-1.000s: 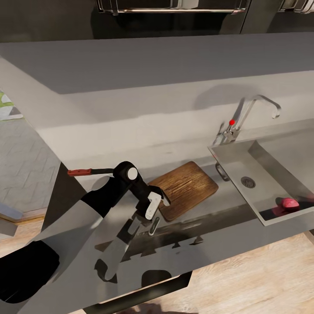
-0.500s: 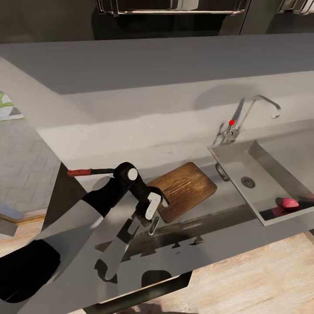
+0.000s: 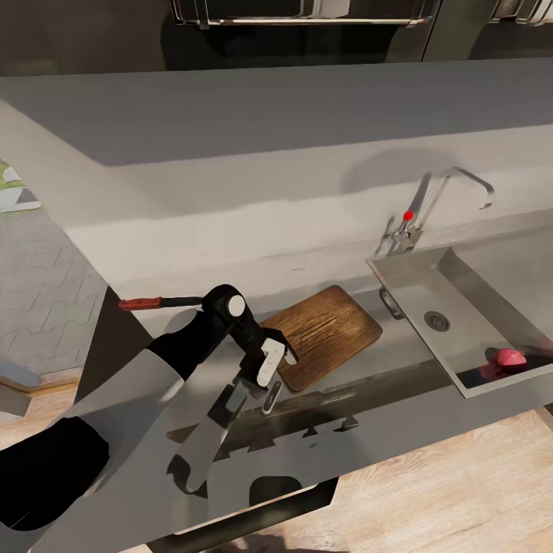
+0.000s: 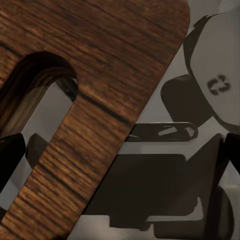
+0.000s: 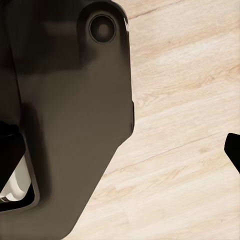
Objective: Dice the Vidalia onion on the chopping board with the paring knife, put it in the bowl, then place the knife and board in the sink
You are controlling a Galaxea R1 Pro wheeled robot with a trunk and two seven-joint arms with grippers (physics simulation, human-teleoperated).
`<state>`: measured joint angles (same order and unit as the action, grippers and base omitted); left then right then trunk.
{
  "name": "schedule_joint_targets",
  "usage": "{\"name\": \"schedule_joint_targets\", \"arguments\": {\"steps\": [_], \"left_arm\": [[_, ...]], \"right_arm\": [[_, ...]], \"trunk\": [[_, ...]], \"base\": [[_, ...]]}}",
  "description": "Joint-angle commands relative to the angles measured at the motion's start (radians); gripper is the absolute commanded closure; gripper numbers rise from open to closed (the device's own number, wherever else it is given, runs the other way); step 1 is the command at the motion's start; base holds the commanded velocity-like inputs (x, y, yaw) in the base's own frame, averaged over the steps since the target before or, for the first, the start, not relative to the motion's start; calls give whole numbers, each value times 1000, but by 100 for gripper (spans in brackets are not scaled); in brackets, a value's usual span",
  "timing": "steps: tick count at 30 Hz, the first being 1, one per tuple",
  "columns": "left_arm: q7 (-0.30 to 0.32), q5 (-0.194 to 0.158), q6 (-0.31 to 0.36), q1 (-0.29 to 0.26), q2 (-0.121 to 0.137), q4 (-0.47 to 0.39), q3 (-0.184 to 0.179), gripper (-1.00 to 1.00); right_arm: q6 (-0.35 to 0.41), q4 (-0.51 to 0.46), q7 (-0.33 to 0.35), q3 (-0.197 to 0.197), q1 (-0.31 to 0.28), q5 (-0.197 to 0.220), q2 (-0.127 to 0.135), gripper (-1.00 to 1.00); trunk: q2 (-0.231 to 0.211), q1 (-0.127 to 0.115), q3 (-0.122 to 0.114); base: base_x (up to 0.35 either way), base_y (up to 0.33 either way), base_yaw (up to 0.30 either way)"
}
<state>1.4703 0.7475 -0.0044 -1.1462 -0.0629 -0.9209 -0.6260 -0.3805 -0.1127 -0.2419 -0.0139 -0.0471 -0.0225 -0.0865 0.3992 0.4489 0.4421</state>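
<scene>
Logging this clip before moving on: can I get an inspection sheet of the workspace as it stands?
Surface: grey countertop, reflective.
Job's things: board flat on countertop beside sink; onion in sink; knife on countertop, apart from board.
Clutter: nothing seen.
End effectors: left end effector at board's slotted end; grip unclear. Right end effector: state unclear.
Cables: nothing seen.
Surroundings: tap behind sink, wood floor.

Pale wood-plank flooring (image 3: 461, 491) is running below the counter's front edge; grey patterned tiling (image 3: 38, 284) is lying at left, beside the counter.
</scene>
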Motion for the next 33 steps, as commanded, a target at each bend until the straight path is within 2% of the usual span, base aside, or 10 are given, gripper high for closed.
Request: {"name": "schedule_joint_targets", "arguments": {"steps": [1, 23, 24, 33], "left_arm": [[-42, 6, -6, 20, 0, 7, -1, -100], [-40, 6, -7, 20, -2, 5, -1, -100], [-40, 6, -6, 20, -2, 5, -1, 100], [-42, 6, -6, 20, -3, 6, -3, 100]], "right_arm": [[-3, 1, -4, -1, 0, -2, 0, -100], [-2, 11, -5, -2, 0, -5, 4, -100], [-1, 14, -5, -2, 0, -5, 4, -100], [-1, 19, -5, -2, 0, -5, 4, -100]], "trunk": [[1, 1, 2], [1, 1, 2], [1, 1, 2], [1, 1, 2]], "base": [[0, 0, 0], [0, 0, 0], [0, 0, 0], [0, 0, 0]]}}
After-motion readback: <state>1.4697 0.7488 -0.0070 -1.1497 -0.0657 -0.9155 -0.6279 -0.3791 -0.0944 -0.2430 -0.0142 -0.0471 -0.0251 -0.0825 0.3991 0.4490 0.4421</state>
